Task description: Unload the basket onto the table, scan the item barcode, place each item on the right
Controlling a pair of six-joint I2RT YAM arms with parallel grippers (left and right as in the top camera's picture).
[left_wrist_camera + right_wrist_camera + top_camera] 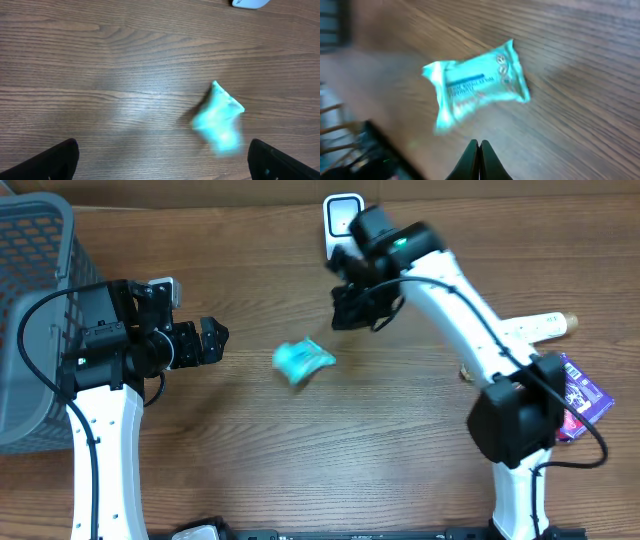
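Tabletop (pixel 400 470) of brown wood grain carries the scene, with a teal packet (pixel 303 361) near its middle, between the two arms and touching neither. The packet looks blurred in every view, so whether it lies flat on the wood cannot be told. From the right wrist, it shows a printed face with a dark blue stripe and crimped ends, and sits just beyond the fingertips.

The right end effector (pixel 479 150) is pressed together with nothing between its fingers. It hangs above the wood between the packet and a white scanner (pixel 343 218) that stands at the far edge. The left end effector (pixel 218 340) is spread wide and empty, pointing toward the packet from the left; its dark fingertips (pixel 55 160) frame the lower corners of the left wrist view.

A grey mesh basket (pixel 30 300) stands at the far left. A purple packet (pixel 582 392) and a white tube (pixel 535 326) lie at the right, beside the right arm.
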